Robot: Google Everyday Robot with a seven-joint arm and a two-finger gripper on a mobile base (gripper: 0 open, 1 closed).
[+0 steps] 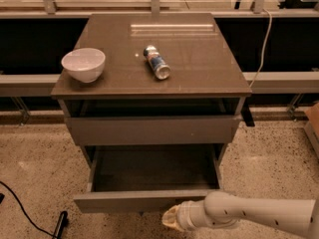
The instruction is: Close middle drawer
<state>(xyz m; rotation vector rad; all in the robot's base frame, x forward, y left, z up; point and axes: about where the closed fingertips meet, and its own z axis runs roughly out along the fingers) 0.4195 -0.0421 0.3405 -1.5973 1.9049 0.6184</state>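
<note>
The middle drawer (144,200) is pulled far out of the grey-brown cabinet, and its empty inside shows. Its plain flat front faces me low in the view. My gripper (170,218), on a white arm coming in from the lower right, sits just below and in front of the drawer front, right of its middle. It is at or very near the front panel; I cannot tell if it touches. The top drawer (149,129) above stands slightly open. The lowest drawer is hidden under the middle one.
A white bowl (83,64) and a can lying on its side (156,62) rest on the cabinet top (199,68). A black cable (25,208) lies on the speckled floor at lower left. A white cord (263,44) hangs at right.
</note>
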